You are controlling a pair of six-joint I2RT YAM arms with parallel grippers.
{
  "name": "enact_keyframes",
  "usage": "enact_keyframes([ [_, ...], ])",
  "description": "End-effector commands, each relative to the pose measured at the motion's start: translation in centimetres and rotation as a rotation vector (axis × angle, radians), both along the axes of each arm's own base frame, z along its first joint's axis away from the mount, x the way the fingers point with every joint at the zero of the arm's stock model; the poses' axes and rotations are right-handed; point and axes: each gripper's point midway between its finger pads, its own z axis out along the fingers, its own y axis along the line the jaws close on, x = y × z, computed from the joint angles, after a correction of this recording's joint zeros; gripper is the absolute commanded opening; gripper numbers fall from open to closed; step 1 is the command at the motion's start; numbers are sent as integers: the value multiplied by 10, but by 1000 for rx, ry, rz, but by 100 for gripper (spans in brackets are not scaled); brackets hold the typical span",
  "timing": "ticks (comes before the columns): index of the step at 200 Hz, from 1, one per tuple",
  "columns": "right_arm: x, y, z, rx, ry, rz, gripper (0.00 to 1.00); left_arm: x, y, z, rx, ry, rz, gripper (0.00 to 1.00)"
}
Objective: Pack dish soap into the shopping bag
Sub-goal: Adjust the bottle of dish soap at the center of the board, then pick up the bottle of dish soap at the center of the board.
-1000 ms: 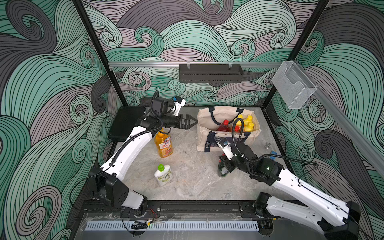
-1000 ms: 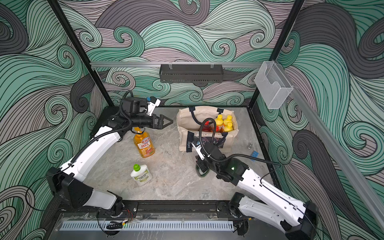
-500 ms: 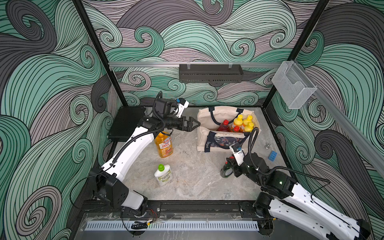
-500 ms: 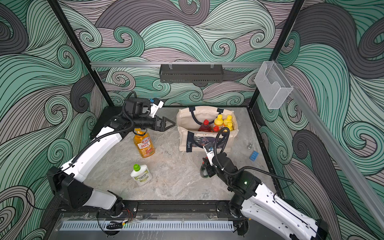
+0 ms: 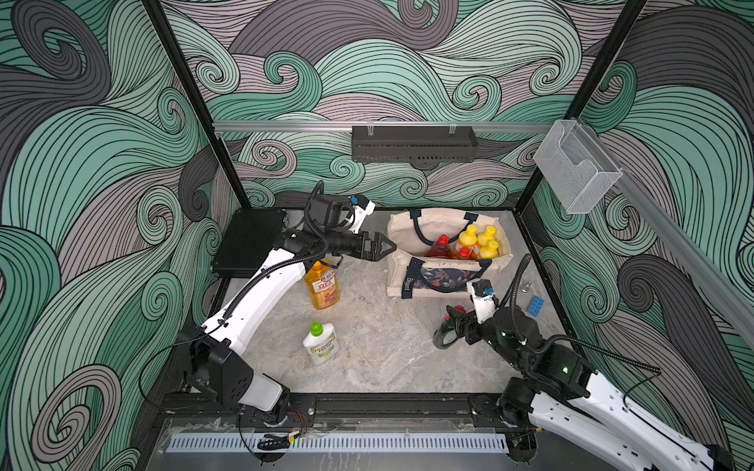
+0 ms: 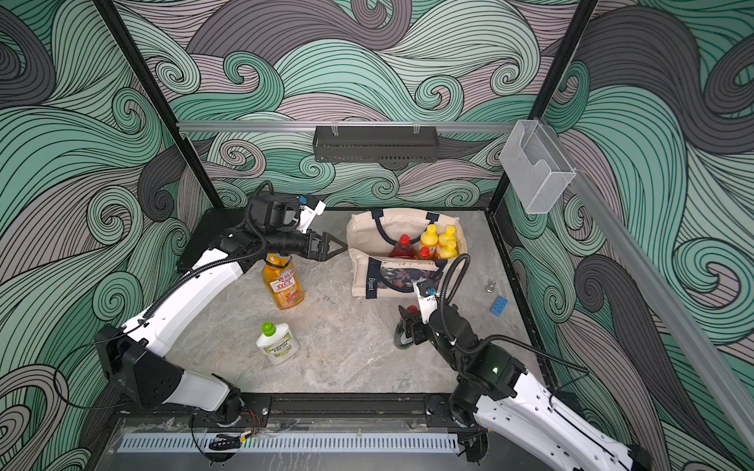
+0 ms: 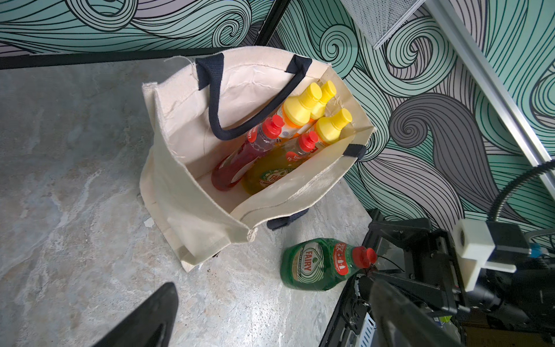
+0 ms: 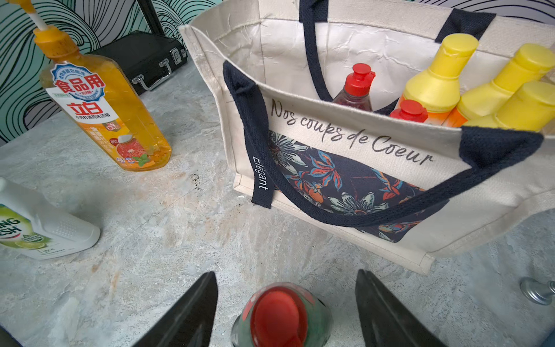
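While "FAIRY" marks the green bottle [image 7: 318, 266], the tote tag [image 8: 260, 177] reads "Elegant".

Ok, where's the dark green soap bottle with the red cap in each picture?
Top view: the dark green bottle stands right of centre, in front of the shopping bag.
Top view: the bottle is in the same spot, before the bag.
Left wrist: the bottle stands near the bag's corner.
Right wrist: its red cap shows between the two black jaws.
Shared landmark: the shopping bag, with yellow caps inside.
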Motion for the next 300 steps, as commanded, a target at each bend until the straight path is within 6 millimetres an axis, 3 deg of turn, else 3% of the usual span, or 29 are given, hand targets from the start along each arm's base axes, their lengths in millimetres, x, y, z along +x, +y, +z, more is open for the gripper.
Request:
enact_keyframes([
  [1, 1, -3, 16, 43, -28, -19, 80, -1, -2, 2, 17, -14, -8, 99],
  [29, -4, -1, 37, 35, -27, 16, 81, -3, -3, 3, 20, -21, -10, 99],
  [48, -7, -1, 41, 33, 1, 23, 80, -9, -10, 4, 26, -28, -26, 99],
  [76, -10, -2, 27, 46, 43, 15, 77, -19, -22, 0, 34, -25, -67, 99],
  [112, -13, 5, 3, 37, 116, 27, 73, -20, -22, -3, 50, -16, -66, 99],
  [216, -7, 7, -22, 28, 122, 5, 69, -19, -23, -8, 57, -4, -67, 99],
  [300, -1, 13, -31, 14, 113, 14, 55, -17, -22, -11, 68, -6, -64, 99],
])
